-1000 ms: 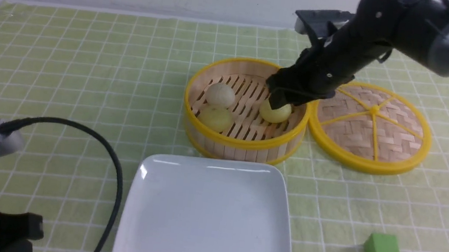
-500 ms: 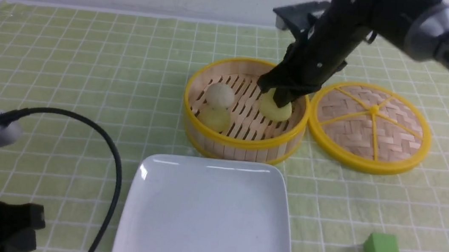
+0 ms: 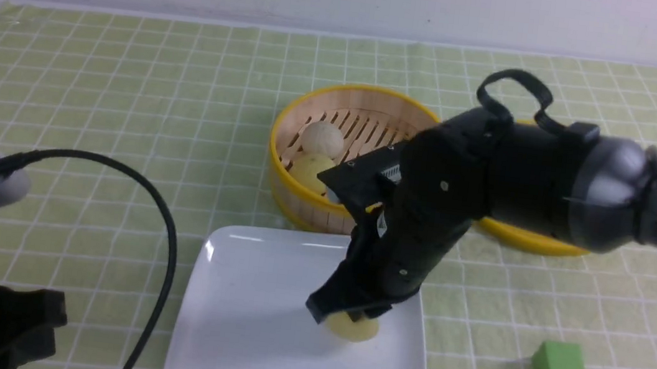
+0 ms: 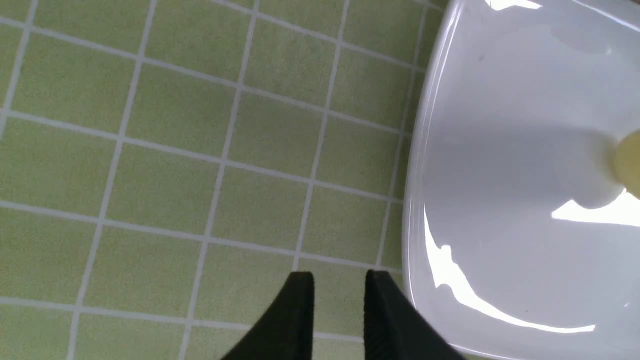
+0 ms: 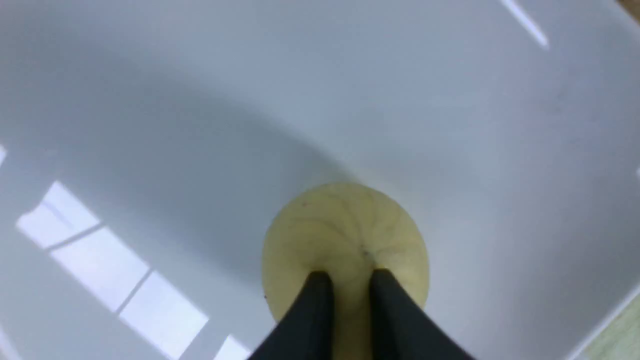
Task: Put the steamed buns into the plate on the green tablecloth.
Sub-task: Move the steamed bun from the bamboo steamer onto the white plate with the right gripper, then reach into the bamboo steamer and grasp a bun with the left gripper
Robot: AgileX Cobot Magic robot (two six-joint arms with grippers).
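Note:
My right gripper (image 3: 350, 314) is shut on a pale yellow steamed bun (image 3: 357, 330), pinching its top, low over the right half of the white square plate (image 3: 248, 325). The right wrist view shows the gripper (image 5: 350, 280) nipping the bun (image 5: 345, 230) above the plate (image 5: 200, 100). An off-white bun (image 3: 323, 138) and a second yellow bun (image 3: 311, 171) lie in the bamboo steamer (image 3: 274, 159). My left gripper (image 3: 52, 317) is partly open and empty at the near left; in its wrist view (image 4: 339, 282) it hovers over the green tablecloth (image 4: 200, 150) beside the plate's rim (image 4: 415, 200).
The woven steamer lid (image 3: 522, 240) lies right of the steamer, mostly hidden behind my right arm. A green cube (image 3: 559, 366) sits on the cloth right of the plate. A black cable (image 3: 169, 253) arcs over the cloth left of the plate.
My right gripper lifted the yellow bun out of the steamer and carried it toward the camera, down over the plate. The left arm barely moved.

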